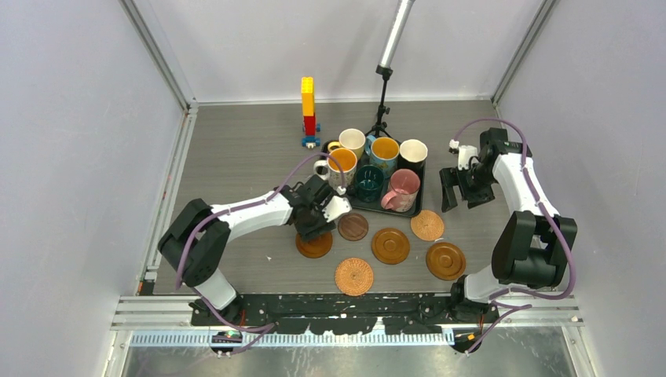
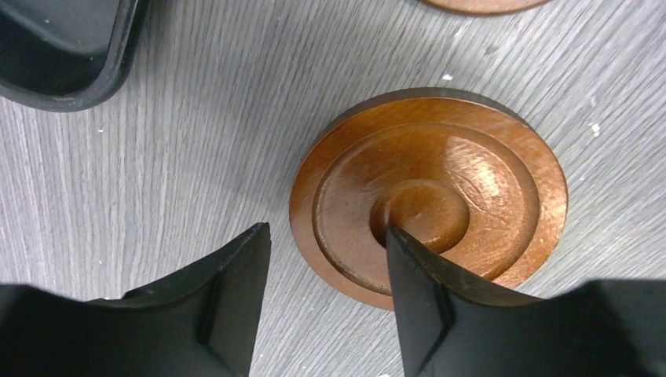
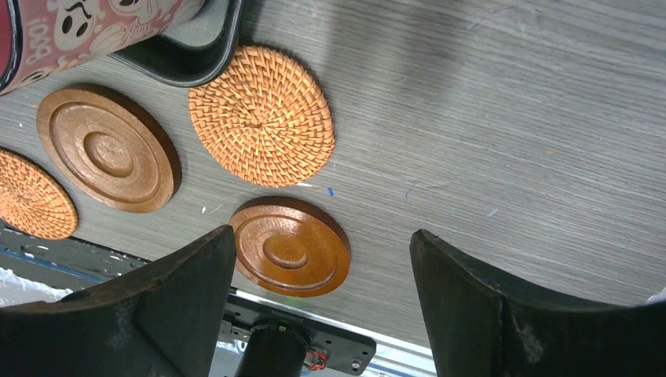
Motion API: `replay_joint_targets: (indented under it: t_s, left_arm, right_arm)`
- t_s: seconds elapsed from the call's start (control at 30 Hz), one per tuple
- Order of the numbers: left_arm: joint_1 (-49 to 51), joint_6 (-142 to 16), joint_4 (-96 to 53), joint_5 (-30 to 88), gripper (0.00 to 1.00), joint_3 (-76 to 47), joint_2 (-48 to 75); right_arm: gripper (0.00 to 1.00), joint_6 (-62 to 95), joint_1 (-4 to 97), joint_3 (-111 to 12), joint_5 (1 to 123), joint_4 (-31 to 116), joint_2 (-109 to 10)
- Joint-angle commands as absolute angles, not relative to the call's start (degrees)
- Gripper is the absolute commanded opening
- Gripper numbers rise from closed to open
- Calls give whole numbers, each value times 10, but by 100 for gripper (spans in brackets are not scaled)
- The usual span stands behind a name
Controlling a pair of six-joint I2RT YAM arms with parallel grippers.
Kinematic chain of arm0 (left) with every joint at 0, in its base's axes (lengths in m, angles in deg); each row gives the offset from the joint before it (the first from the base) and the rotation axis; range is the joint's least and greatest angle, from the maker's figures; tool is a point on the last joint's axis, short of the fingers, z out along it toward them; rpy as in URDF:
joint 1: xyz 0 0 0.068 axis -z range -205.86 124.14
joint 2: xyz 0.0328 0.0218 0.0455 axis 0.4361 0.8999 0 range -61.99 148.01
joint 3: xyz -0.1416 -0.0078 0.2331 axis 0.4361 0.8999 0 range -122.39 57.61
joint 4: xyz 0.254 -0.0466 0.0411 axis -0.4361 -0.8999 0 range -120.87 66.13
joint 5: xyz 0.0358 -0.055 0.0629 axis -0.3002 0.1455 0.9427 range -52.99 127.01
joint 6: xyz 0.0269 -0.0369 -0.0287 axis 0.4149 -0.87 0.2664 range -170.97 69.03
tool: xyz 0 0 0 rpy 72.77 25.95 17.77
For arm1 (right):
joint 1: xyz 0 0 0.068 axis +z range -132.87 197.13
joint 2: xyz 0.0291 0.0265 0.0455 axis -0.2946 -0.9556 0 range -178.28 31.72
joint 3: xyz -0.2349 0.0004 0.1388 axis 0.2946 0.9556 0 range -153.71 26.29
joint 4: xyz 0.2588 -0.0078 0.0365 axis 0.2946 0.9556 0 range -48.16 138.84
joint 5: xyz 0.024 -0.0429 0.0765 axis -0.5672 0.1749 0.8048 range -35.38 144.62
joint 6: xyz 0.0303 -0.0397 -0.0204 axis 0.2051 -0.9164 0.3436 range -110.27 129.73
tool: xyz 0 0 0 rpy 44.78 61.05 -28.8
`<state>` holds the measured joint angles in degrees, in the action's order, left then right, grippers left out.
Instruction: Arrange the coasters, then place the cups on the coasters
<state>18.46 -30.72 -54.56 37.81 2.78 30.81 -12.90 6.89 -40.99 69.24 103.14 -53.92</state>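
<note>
Top external view: six coasters lie on the grey bench (image 1: 236,157) in front of a black tray (image 1: 369,206). They are a glossy brown coaster (image 1: 314,246) at the left, a dark brown coaster (image 1: 353,226) just beside it, a middle glossy coaster (image 1: 390,245), a right glossy coaster (image 1: 445,260), a near woven coaster (image 1: 354,276) and a far woven coaster (image 1: 427,225). All six cups are seen inside the tray: patterned cup (image 1: 342,165), cream cup (image 1: 352,141), blue cup (image 1: 385,151), white cup (image 1: 412,153), teal cup (image 1: 369,182) and pink cup (image 1: 402,190). A brick tower (image 1: 308,110) stands behind the tray. The left claw (image 1: 312,228) is lowered over the leftmost glossy coaster; the right claw (image 1: 462,200) hangs right of the tray. Left wrist view: the left claw (image 2: 326,232) is seen partly parted, one finger over the bare bench and the other over the centre boss of the glossy brown coaster (image 2: 428,196), whose near rim lies between them; no firm grip is visible. A tray corner (image 2: 71,55) is noted at upper left. Right wrist view: the right claw (image 3: 322,236) is spread wide with nothing held, above bare bench behind the right glossy coaster (image 3: 290,247), with the far woven coaster (image 3: 263,116), the middle glossy coaster (image 3: 108,149) and the pink cup (image 3: 78,27) beyond.
</note>
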Motion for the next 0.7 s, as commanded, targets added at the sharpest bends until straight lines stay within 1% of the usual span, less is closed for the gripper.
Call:
replay_joint_targets:
  t_s: [0.0, 0.1, 0.2, 0.33, 0.4, 0.5, 0.67]
  left_arm:
    - [154, -275, -565, 401, 54, 26, 302]
    - [100, -254, -582, 387, 47, 36, 285]
    - [13, -223, -596, 373, 44, 34, 282]
    - [-89, -186, -600, 346, 42, 3, 310]
    - [-131, -187, -602, 339, 41, -32, 345]
    - [-169, -203, -614, 329, 38, -104, 408]
    - [-190, -229, -624, 324, 36, -224, 509]
  right_arm:
    - [85, -138, 67, -443, 685, 1026, -543]
    - [86, -139, 67, -448, 683, 1027, -547]
    - [85, -140, 67, -450, 682, 1027, -552]
    - [85, -140, 65, -452, 685, 1026, -559]
    - [85, -138, 65, -455, 686, 1025, -563]
    - [85, -136, 65, -462, 686, 1025, -569]
    - [85, -137, 63, -475, 679, 1025, -577]
